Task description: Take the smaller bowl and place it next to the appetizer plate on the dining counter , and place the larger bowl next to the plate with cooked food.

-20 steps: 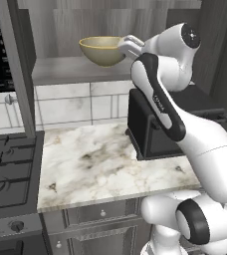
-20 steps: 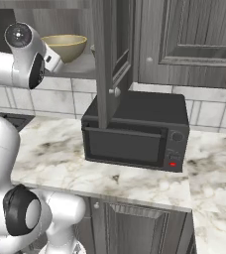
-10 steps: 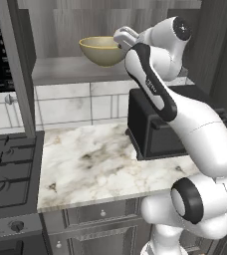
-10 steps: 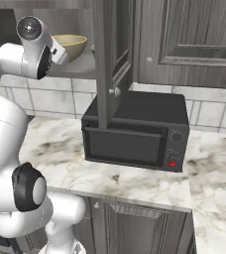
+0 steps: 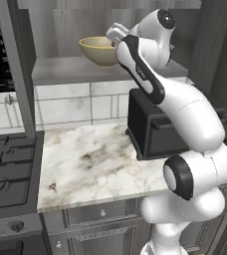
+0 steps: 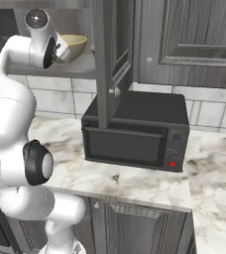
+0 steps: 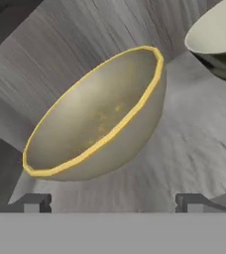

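While the gripper stands wide apart, the larger bowl sits just ahead, untouched.

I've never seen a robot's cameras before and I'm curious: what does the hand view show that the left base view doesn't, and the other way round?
Hand view alone: the open gripper with its two dark tips wide apart, and part of the smaller bowl at the upper right, beside the larger bowl on the grey shelf.

Left base view alone: the white arm reaching up to the shelf, the black microwave, the marble worktop and the stove.

Both share: the larger bowl, tan with a yellowish rim, sitting on the shelf.
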You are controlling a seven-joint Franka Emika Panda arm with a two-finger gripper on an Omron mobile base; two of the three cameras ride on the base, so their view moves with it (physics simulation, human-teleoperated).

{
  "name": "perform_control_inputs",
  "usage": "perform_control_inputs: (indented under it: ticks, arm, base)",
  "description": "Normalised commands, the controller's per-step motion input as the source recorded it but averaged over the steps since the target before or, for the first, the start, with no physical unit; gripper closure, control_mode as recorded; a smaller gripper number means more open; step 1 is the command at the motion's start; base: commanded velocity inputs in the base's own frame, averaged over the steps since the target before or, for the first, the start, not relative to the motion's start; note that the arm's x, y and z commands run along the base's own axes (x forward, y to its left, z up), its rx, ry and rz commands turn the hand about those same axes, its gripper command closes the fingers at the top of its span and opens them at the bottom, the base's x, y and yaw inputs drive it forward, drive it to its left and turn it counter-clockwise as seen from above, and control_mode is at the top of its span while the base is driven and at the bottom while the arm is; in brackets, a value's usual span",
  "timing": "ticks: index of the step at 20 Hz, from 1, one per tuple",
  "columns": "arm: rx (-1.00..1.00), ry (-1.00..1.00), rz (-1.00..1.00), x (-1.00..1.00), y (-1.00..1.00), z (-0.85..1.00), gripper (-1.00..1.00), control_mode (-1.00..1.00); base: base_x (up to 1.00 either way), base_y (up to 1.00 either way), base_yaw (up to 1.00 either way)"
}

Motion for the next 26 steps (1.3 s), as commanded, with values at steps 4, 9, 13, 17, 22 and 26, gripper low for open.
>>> perform_control_inputs:
  ticks: [4,9,13,17,22,26]
  arm:
    - [0.00,0.11,-0.05,0.49,0.00,0.00,-1.00,-1.00]
    - [0.00,0.08,-0.05,0.44,0.01,0.00,-1.00,-1.00]
    - [0.00,0.04,-0.04,0.39,0.01,0.00,-1.00,-1.00]
    - [0.00,0.04,-0.04,0.37,0.04,-0.04,-1.00,-1.00]
    - [-0.01,0.05,-0.04,0.14,0.10,-0.22,-1.00,-1.00]
    - [-0.01,0.03,-0.03,0.02,0.11,-0.26,1.00,-1.00]
  base:
    - [0.00,0.00,0.00]
    - [0.00,0.00,0.00]
    - [0.00,0.00,0.00]
    - [0.00,0.00,0.00]
    - [0.00,0.00,0.00]
    - [0.00,0.00,0.00]
